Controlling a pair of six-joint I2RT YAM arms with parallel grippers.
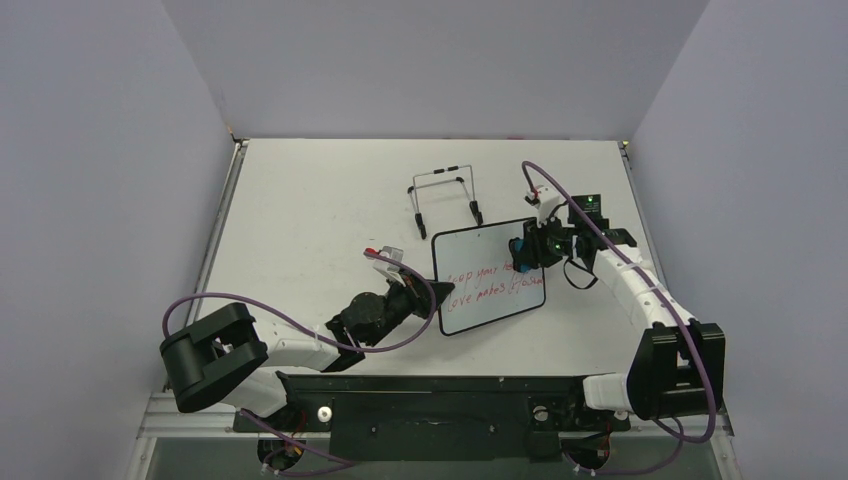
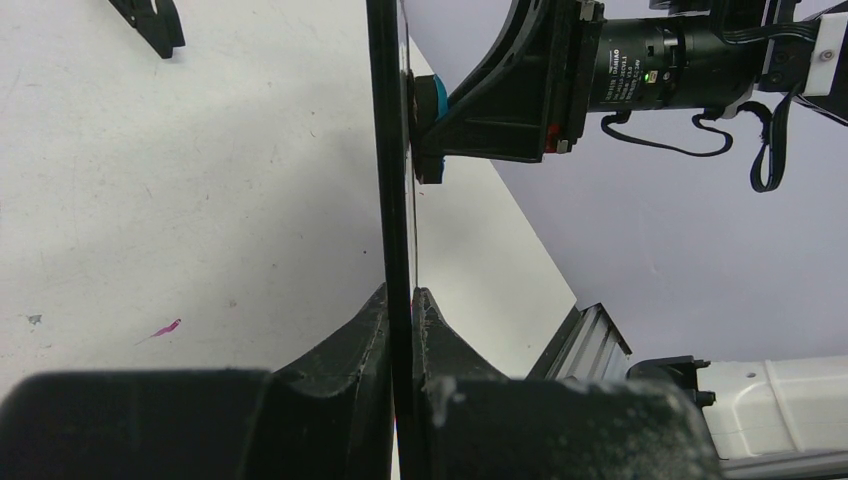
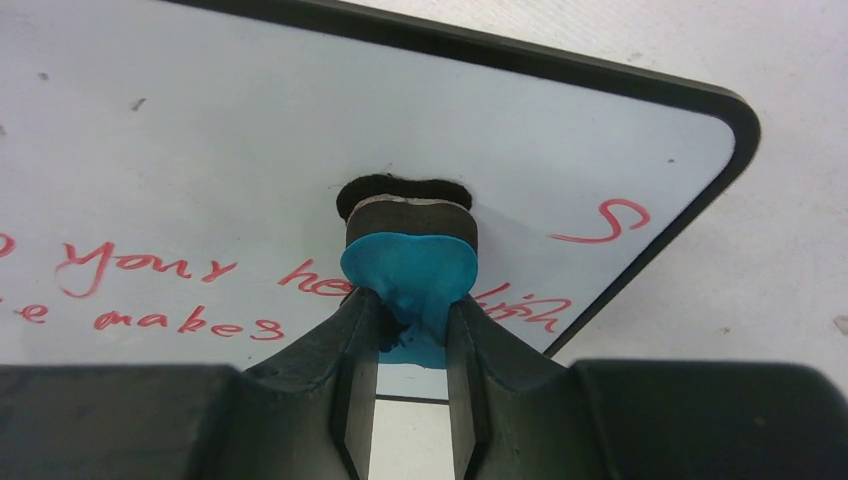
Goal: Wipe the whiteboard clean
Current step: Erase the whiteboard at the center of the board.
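Right of the table's [image 1: 300, 200] centre sits the small black-framed whiteboard [image 1: 489, 277] with red handwriting. Left claw [image 2: 401, 298] is clamped on its edge, right claw [image 3: 410, 312] clamped on a small blue felt-backed eraser [image 3: 408, 262] against its face. Keep the pad flat and sweep steadily along the 2 written lines.

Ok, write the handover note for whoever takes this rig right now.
Left gripper: shut on the edge of the small white rectangular whiteboard with the thin black frame, holding it steady near the middle of the table.
Right gripper: shut on the small blue eraser, its dark felt face pressed against the board.
Silver wire stand: behind the board, nothing on it.
Done: board gripped, eraser in contact.
Left: nearly everything. Two lines of red handwriting cross the board on both sides of the eraser; wipe them off.
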